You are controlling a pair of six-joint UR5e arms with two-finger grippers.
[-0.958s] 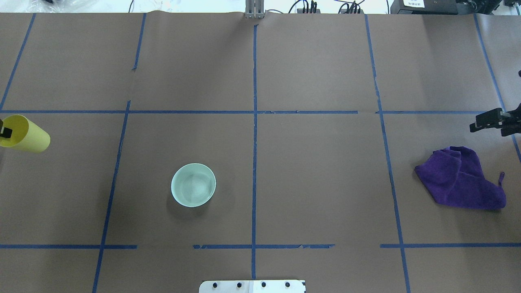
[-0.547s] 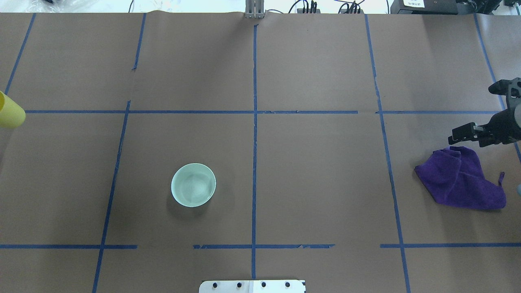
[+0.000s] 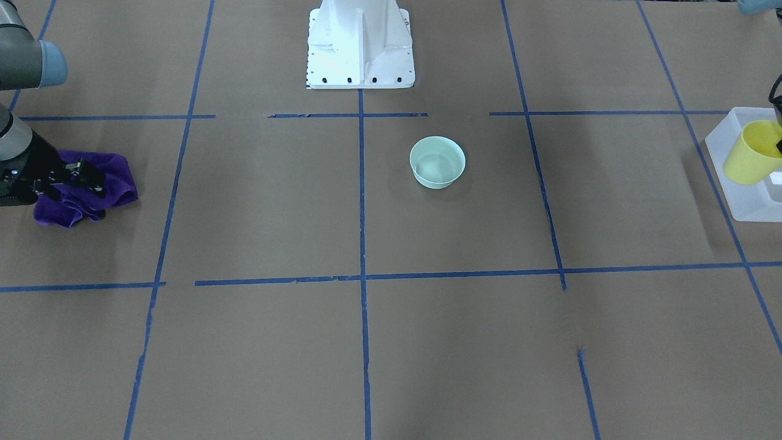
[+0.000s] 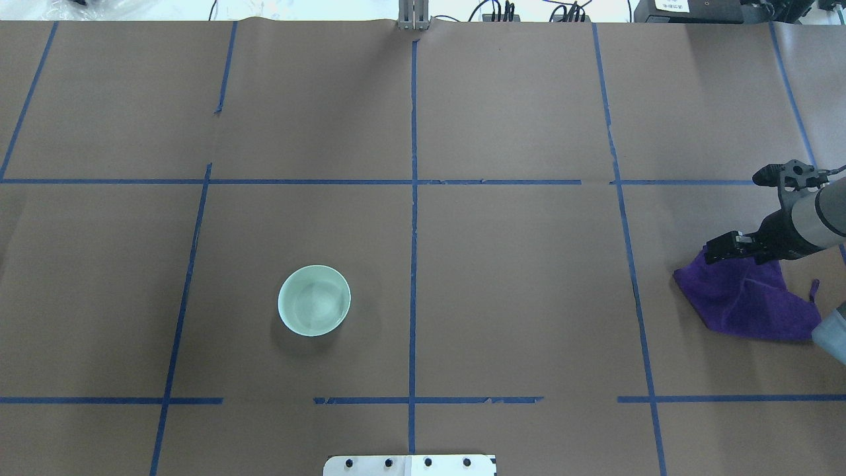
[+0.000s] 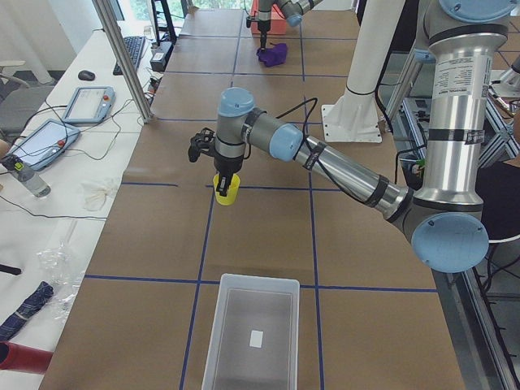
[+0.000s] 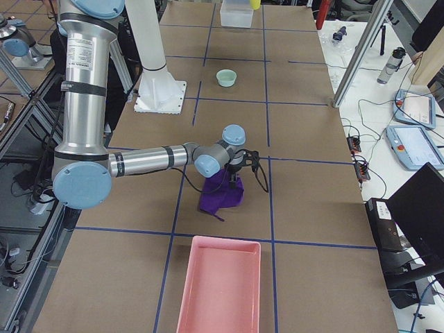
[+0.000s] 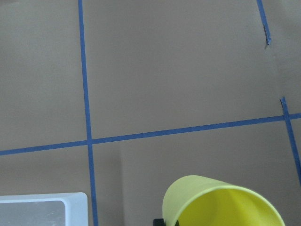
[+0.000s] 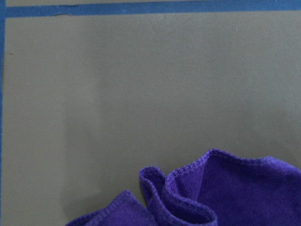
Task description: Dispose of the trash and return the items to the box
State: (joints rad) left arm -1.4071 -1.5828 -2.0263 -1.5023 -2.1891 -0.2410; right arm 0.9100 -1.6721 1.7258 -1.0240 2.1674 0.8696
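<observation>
My left gripper (image 3: 777, 145) is shut on the yellow cup (image 3: 750, 160), one finger inside its rim. It holds the cup tilted in the air by the frosted box (image 3: 748, 205); both are outside the overhead view. The cup also shows in the left wrist view (image 7: 221, 205) and the exterior left view (image 5: 228, 189), with the box (image 5: 252, 337) nearer the camera. The mint-green bowl (image 4: 314, 301) stands upright on the table, left of centre. My right gripper (image 4: 726, 246) is open, low over the far edge of a purple cloth (image 4: 750, 301).
A pink tray (image 6: 218, 291) lies on the table's right end near the cloth (image 6: 222, 198). The robot's white base (image 3: 360, 49) stands at the near middle edge. Blue tape lines cross the brown paper cover. An operators' desk with tablets runs along the far side.
My left gripper has carried the yellow cup leftward, out of the overhead view. My right gripper has come in from the right edge and moved down to the purple cloth.
</observation>
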